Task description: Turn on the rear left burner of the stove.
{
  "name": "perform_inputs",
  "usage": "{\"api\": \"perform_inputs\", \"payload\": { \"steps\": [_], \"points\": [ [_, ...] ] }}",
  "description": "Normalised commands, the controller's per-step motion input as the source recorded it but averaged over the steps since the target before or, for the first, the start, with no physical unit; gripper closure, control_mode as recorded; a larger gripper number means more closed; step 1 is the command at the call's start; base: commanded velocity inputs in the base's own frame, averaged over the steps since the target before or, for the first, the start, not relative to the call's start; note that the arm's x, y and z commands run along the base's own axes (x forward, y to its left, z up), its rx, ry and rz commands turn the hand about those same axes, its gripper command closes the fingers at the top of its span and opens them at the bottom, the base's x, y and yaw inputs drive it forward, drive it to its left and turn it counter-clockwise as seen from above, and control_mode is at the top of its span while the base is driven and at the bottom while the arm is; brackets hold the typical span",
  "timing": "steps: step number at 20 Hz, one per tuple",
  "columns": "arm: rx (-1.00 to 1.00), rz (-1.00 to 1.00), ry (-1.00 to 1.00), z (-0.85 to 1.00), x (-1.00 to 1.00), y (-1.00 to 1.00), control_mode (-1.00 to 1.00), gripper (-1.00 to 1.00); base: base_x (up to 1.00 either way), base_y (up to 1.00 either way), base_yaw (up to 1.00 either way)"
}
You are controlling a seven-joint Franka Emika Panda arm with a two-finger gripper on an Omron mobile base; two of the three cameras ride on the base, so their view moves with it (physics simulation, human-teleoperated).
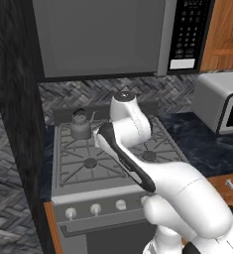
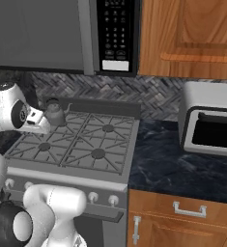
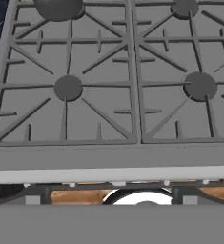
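Item: gripper [image 3: 111,198] poised above the stove [image 1: 63,198], jaw state not discernible; rear left burner [image 3: 58,7] lies far ahead under a kettle [image 1: 81,125]; risk: several alike knobs [image 1: 95,209] below invite turning the wrong one.

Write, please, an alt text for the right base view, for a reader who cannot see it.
A grey gas stove with four burners and white knobs fills the centre, with a small kettle on its rear left burner. The white robot arm rises at the left; a microwave hangs above and a toaster oven stands on the dark counter at the right.
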Motion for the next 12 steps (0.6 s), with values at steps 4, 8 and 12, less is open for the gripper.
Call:
{"api": "perform_inputs", "payload": {
  "steps": [4, 8, 12],
  "points": [
    [0.0, -0.12, -0.02, -0.67, -0.67, 1.0, -1.0, -1.0, 0.0, 0.0, 0.0],
    [-0.01, -0.07, -0.05, -0.57, -0.64, 1.0, -1.0, -1.0, 0.0, 0.0, 0.0],
    [-0.02, 0.05, 0.0, -0.24, -0.38, 0.24, -1.0, -1.0, 0.0, 0.0, 0.0]
  ]
}}
